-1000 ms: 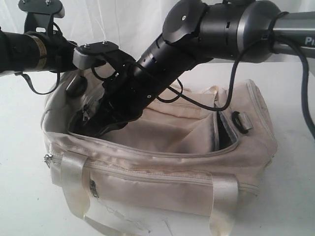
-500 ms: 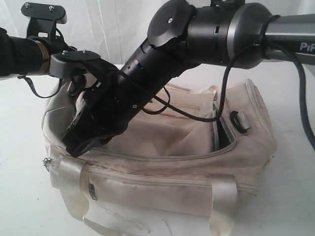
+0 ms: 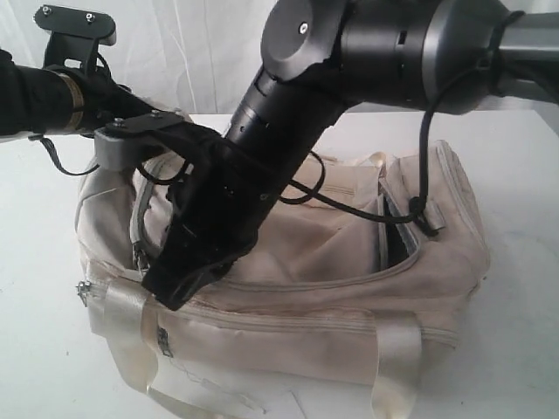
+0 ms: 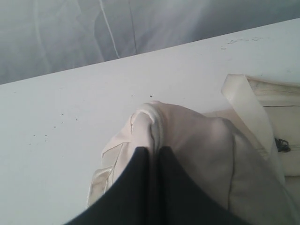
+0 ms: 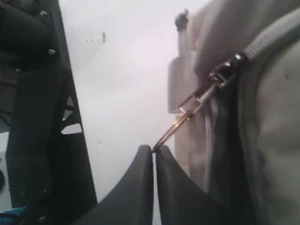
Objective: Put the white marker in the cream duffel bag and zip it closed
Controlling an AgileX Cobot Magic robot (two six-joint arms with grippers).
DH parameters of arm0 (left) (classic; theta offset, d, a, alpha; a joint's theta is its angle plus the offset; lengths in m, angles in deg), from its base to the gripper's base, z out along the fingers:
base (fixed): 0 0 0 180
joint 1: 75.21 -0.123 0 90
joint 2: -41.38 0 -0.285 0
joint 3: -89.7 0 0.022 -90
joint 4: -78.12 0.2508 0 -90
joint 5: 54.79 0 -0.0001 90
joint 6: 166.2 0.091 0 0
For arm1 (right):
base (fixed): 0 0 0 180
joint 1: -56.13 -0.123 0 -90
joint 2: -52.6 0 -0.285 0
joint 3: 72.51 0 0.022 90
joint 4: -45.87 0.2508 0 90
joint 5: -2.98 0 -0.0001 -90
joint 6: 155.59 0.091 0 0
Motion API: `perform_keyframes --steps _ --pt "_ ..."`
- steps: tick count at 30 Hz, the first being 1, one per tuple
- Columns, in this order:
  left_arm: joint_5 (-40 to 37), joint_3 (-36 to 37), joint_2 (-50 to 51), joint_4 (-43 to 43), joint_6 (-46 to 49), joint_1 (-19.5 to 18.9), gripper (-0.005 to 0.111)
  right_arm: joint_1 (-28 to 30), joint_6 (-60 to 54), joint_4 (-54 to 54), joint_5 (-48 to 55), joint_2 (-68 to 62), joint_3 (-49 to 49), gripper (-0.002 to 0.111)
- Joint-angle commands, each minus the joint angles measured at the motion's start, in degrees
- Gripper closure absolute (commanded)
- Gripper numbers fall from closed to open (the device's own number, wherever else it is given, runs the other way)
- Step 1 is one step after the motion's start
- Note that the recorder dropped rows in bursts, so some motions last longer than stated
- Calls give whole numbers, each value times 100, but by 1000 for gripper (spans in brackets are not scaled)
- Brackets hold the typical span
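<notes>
At the left end of the cream duffel bag (image 3: 349, 288), the right gripper (image 5: 153, 150) has its jaws shut on the thin metal zipper pull (image 5: 187, 115), which runs taut up to the slider (image 5: 225, 70) on the grey zipper. The left gripper (image 4: 154, 149) stands nearly shut, pinching a fold of cream fabric (image 4: 147, 119) at the bag's end. That hold likely serves as an anchor, so the soft bag does not slide or bunch when the pull is drawn.

The white marker shows in none of the 3 views; whether it lies inside the bag I cannot tell. The mouth gapes dark toward the right end, so the zip is not closed.

The zipper track follows the front rim and curves around the far corner. The right forearm lies across the bag, just beside the left arm's mount, so room there is tight. A black cable (image 3: 419, 166) hangs near the small black clip (image 3: 428, 218) and could snag. The table (image 3: 44, 367) lies bare left of the bag.
</notes>
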Motion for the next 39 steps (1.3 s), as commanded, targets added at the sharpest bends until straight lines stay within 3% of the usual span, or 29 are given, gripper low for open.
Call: perform_keyframes --steps 1,6,11,13,14,18,24,39 --pt "-230 -30 -20 97 40 -55 107 22 429 -819 265 399 -301 108" --pt "-236 -30 -20 97 40 -55 107 312 702 -1217 -11 917 -543 108" --pt "-210 -30 -20 97 40 -55 107 291 354 33 -681 936 -590 107" --pt "-199 -30 -20 97 40 -55 107 291 112 622 -723 867 -617 102" --pt "-199 -30 -20 97 40 -55 107 291 -26 1042 -686 814 -699 93" --pt "-199 -30 -20 97 40 -55 107 291 -52 1352 -711 771 -1019 81" --pt "-199 -30 -20 97 40 -55 107 291 -584 2301 -1006 771 -1417 81" --pt "-199 -30 -20 97 40 -55 107 291 -870 2361 -1880 696 -1923 81"
